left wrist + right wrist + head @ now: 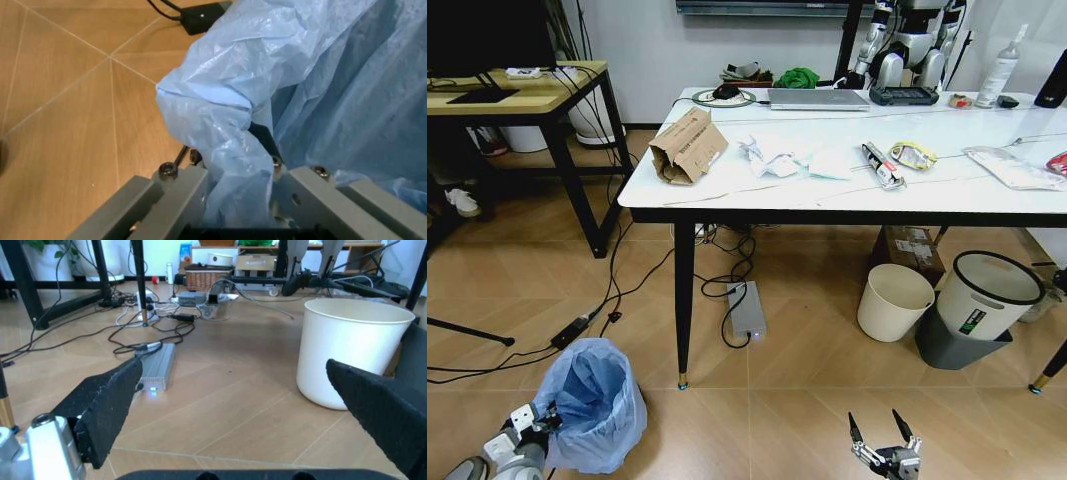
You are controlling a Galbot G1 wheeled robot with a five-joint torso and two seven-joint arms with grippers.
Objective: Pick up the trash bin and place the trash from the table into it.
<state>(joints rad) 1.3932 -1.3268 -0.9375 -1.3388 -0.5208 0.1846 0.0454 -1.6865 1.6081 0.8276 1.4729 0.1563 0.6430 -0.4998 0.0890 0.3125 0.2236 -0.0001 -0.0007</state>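
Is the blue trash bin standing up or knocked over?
Standing up. The trash bin sits on the floor with its bag's mouth facing upward, and the left gripper pinches the bag at the rim.

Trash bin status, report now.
Left gripper shut on trash bin rim, bin on floor. Right gripper open, low, empty. Trash on table. Nothing blocking.

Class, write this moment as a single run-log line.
left tool: shut on trash bin bag rim, floor | right tool: open, low, idle | trash: on table
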